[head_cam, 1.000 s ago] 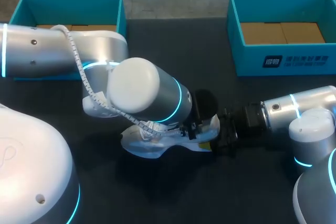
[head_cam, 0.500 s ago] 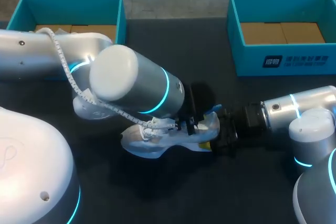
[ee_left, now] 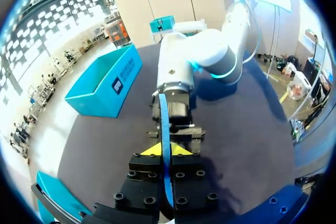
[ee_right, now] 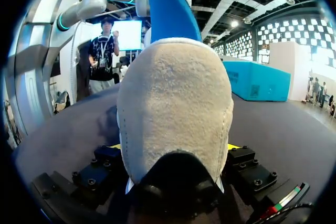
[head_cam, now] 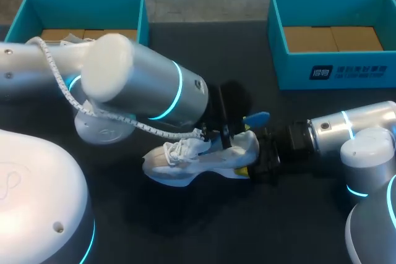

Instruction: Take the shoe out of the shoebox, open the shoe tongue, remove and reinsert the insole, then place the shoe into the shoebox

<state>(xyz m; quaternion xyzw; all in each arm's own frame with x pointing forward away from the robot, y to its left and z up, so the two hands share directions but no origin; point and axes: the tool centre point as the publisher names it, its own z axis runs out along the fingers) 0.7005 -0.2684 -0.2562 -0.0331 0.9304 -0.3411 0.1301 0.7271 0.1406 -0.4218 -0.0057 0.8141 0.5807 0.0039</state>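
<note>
Change: my left arm (head_cam: 142,88) had drawn back from the white shoe (head_cam: 192,157), lifting the blue insole (head_cam: 255,117) farther out of its heel opening.
Left gripper (ee_left: 167,150): pinched tight on the insole, one yellow tip against each face.
Shoe: just under the left gripper, heel toward the right gripper (ee_right: 175,146).
Right gripper: clamped on the shoe's heel from both sides, insole rising just ahead.

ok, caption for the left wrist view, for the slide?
Left gripper shut on the blue insole, seen edge-on, with the right arm ahead and a teal shoebox alongside.
</note>
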